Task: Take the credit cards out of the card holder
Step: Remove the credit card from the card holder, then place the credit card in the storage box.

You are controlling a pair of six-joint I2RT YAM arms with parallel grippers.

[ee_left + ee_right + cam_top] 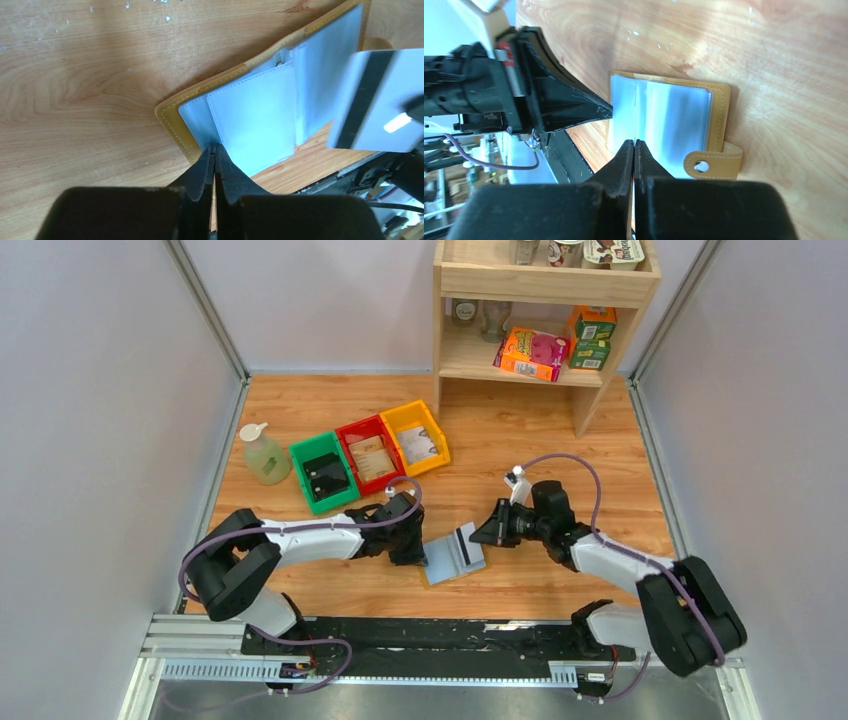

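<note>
Top external view, from the left: the left end effector is down on the wooden counter at the left edge of the mustard-yellow folding card holder. The holder lies open between the two arms, pale blue-grey plastic sleeves up. In the left wrist view its jaws are closed on the edge of a sleeve, pinning the card holder in place. Over the holder's right half is a whitish, dark-striped plastic credit card, apparently clear of its pocket. It is pinched near one edge by the closed right end effector. Whether more cards sit in the sleeves I cannot tell. With so thin a hold on a slick card, it could pivot or slip out as the arm carries it off. If the card's corner catches a sleeve, the left pinch may slide and the card holder be dragged along. The end effectors are also near enough to knock together.
</note>
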